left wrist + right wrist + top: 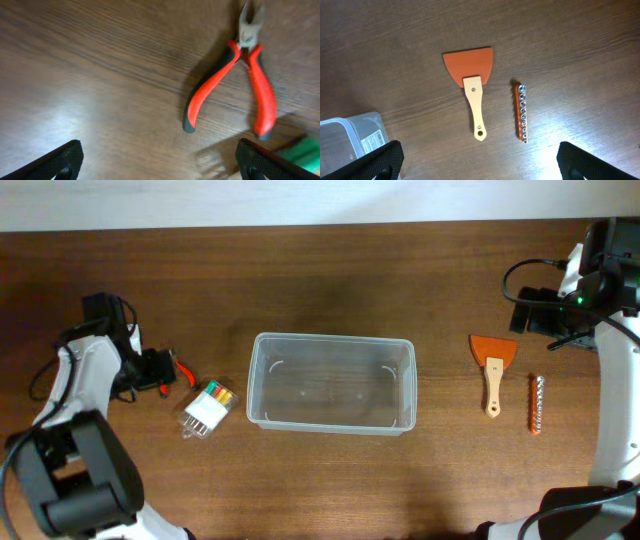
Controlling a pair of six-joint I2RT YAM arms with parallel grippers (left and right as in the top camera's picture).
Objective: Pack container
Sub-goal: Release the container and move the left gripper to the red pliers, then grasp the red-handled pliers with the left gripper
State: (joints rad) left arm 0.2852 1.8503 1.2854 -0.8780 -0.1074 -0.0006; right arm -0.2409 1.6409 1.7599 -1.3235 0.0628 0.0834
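Nothing was packed yet: the clear container (pixel 331 383) sat empty on the bench (pixel 330 270), between your two sets of jaws. Your left jaws stood wide apart and empty, with the red-handled pliers (pixel 235 85) just ahead of them, toward their right finger. Your right jaws were also apart and empty, with the orange scraper (pixel 472 85) and the socket rail (pixel 521 112) ahead of them. I judge the pliers came first: shift the left jaws right, lower them, and close across both handles.
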